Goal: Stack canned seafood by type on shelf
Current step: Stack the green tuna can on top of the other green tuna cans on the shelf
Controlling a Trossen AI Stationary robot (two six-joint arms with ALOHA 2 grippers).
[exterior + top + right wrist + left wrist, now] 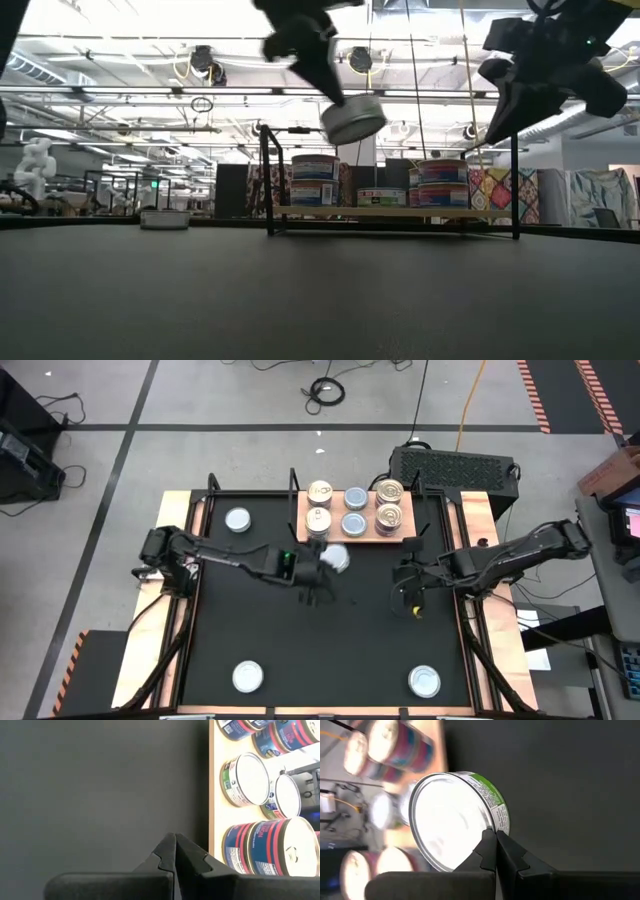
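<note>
Your left gripper (pixel 495 836) pinches the rim of a tin (pixel 455 817), tilted in the air just short of the shelf (pixel 362 532). It's rigid but smooth; an edge grip may slip. Your right gripper (pixel 175 840) hangs closed, empty, near the shelf.

Both arms raised mid-table — left gripper (pixel 322 560) and right gripper (pixel 405 582), jaws closed
</note>
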